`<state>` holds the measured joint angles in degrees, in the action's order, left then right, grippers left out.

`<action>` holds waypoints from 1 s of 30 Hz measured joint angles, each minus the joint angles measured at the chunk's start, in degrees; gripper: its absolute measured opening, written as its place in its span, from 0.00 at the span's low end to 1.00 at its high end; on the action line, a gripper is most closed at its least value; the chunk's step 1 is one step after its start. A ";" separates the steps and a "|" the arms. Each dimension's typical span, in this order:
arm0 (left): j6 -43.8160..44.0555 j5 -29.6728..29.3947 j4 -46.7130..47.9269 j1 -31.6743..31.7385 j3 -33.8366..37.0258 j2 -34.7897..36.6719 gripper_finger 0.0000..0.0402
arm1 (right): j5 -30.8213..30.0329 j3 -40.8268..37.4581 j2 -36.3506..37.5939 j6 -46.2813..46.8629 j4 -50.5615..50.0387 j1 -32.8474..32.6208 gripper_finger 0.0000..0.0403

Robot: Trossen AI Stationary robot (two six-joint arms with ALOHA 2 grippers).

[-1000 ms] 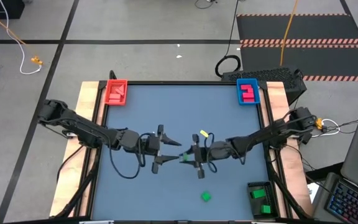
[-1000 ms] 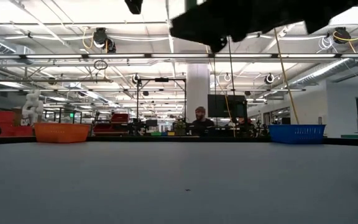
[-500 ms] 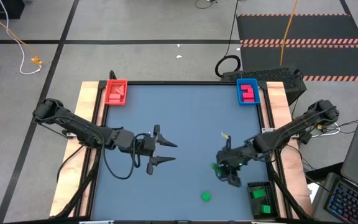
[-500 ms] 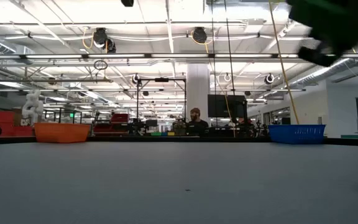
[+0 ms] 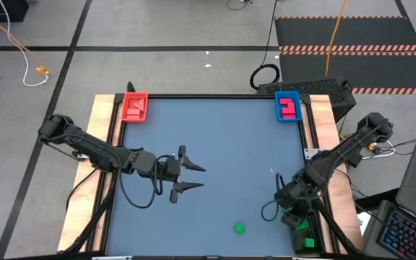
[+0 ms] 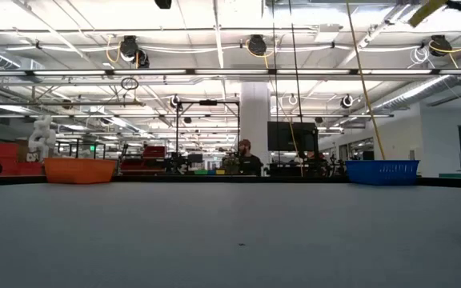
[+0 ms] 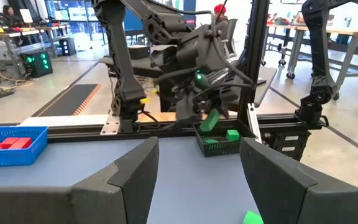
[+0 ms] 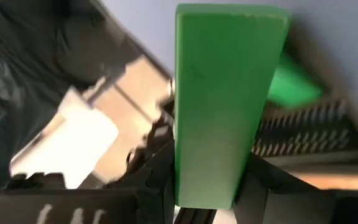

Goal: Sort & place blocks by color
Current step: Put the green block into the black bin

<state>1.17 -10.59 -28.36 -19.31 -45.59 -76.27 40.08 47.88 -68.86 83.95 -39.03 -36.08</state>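
Observation:
My right gripper [image 5: 293,211] hangs over the dark tray [image 5: 303,231] at the table's near right corner, shut on a green bar [image 8: 225,106]. The left wrist view shows that bar [image 7: 211,120] above the tray [image 7: 211,147], where a green block [image 7: 232,134] lies. One green block [image 5: 240,228] rests on the table near the near edge. Salmon-red blocks lie in the red tray [image 5: 135,114], pink blocks in the blue tray [image 5: 288,117]. My left gripper [image 5: 203,176] is open above the table's centre-left and touches nothing. My right gripper pinches the green bar by one end [image 8: 205,186] between its two fingers. The fingers come from above, pointing down, and the rest of the bar sticks out past them. The bar is lifted clear and hangs tilted over the dark tray.
The red tray sits at the far left corner, the blue tray at the far right corner. A small yellow piece [image 5: 271,172] rides on the right arm. Bare blue-grey tabletop [image 5: 222,137] lies between the arms. A person [image 6: 245,158] stands in the room beyond the table.
My right gripper has carried the green bar from the table's centre toward the near right corner and now hangs over the dark tray. My left gripper has drawn back slightly toward the left edge, staying open. The green block on the table has not moved.

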 joint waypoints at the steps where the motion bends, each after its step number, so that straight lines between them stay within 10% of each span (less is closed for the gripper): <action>1: 0.06 0.00 0.00 0.00 -0.02 0.00 0.57 | 1.14 0.00 0.00 1.62 0.54 -0.80 0.24; 18: 2.12 0.00 0.44 -0.02 0.00 -0.02 0.57 | 1.17 0.00 -0.02 24.63 0.83 -11.17 0.39; 30: 2.14 0.00 0.87 -0.37 -0.02 -0.02 0.57 | -8.42 0.00 -0.02 12.04 8.32 -10.12 0.43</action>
<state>3.31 -10.59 -27.49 -19.68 -45.60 -76.29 31.66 47.88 -68.88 95.99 -30.71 -46.20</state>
